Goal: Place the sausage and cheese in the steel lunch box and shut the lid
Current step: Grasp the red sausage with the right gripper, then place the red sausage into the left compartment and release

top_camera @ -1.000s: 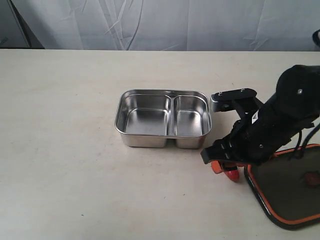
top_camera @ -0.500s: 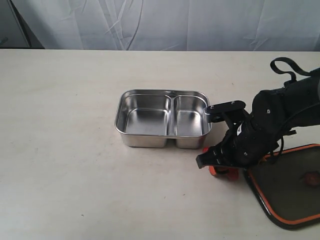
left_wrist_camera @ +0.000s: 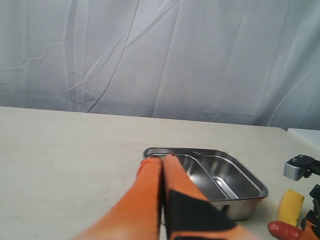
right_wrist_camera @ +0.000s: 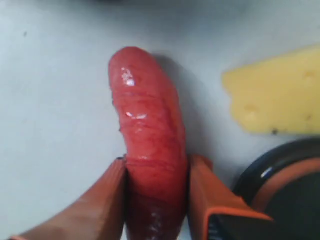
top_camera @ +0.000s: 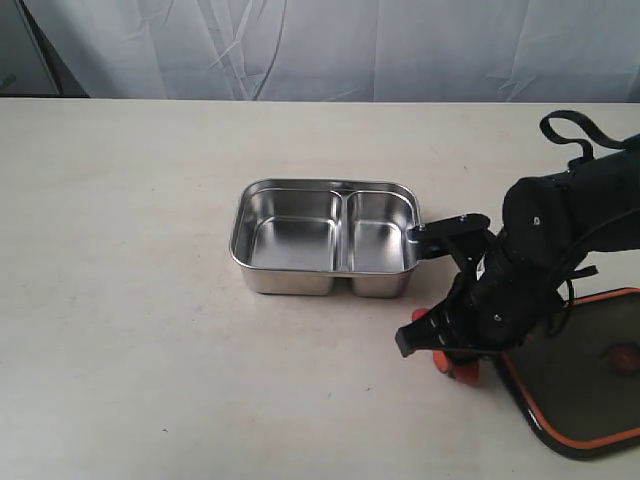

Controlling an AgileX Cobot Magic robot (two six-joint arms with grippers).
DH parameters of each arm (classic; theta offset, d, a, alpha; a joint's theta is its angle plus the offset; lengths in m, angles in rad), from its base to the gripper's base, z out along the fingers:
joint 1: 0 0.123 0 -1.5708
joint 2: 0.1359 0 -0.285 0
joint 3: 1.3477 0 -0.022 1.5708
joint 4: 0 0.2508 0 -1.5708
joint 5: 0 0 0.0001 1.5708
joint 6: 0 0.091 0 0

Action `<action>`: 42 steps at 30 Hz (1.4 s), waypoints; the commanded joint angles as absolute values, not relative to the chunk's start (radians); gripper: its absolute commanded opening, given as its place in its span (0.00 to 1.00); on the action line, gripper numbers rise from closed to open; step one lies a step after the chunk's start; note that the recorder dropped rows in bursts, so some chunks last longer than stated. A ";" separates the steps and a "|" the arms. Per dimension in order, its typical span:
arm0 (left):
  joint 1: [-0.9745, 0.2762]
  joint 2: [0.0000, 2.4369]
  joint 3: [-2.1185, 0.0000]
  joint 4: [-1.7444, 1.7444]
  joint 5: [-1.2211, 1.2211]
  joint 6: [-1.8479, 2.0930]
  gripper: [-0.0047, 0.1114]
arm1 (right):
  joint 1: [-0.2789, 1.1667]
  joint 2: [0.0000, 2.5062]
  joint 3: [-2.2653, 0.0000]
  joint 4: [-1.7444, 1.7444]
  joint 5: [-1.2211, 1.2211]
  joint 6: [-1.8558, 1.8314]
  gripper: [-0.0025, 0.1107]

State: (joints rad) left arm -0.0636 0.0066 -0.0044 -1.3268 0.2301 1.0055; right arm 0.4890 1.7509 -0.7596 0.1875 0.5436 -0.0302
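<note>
Clamping the sausage (right_wrist_camera: 150,130) crosswise, right fingers (right_wrist_camera: 107,200) press both flanks, its long axis running out ahead of them, on the tabletop (top_camera: 130,300) just off the box's (top_camera: 300,280) front-right corner; left fingers (left_wrist_camera: 150,180) together.

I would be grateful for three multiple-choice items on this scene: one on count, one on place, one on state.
1. How many compartments has the steel lunch box? A two; B one; C three.
2. Where is the sausage? A in that box; B behind it; C between the fingers of the right gripper.
3. The box is: A lidded; B open, empty; C open, full.
Answers: A, one divider splits it; C, orange fingers flank the sausage; B, the lid lies on the table, both compartments bare.
</note>
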 commanded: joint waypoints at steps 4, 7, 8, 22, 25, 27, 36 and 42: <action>-0.073 0.000 0.000 -1.320 0.230 1.006 0.04 | 0.550 1.507 -0.765 0.186 0.687 0.115 0.01; -0.073 0.000 0.000 -1.320 0.230 1.006 0.04 | 0.550 1.422 -0.786 0.208 0.701 0.123 0.01; -0.073 0.000 0.000 -1.320 0.230 1.006 0.04 | 0.550 1.404 -0.796 0.226 0.674 0.111 0.01; -0.073 0.000 0.000 -1.320 0.226 1.006 0.04 | 0.564 1.806 -1.237 0.456 0.609 -0.339 0.01; -0.073 0.000 0.000 -1.320 0.226 1.006 0.04 | 0.597 1.901 -1.310 0.453 0.638 -0.416 0.01; -0.073 0.000 0.000 -1.320 0.226 1.006 0.04 | 0.613 1.950 -1.348 0.443 0.636 -0.416 0.01; -0.073 0.000 0.000 -1.320 0.226 1.006 0.04 | 0.619 2.037 -1.403 0.377 0.611 -0.328 0.03; -0.073 0.000 0.000 -1.320 0.226 1.006 0.04 | 0.619 2.038 -1.403 0.367 0.616 -0.312 0.53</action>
State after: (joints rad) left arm -0.0636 0.0066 -0.0044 -1.3268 0.2262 1.0055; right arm 0.6219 2.0389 -1.3941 0.3742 0.6200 -0.3145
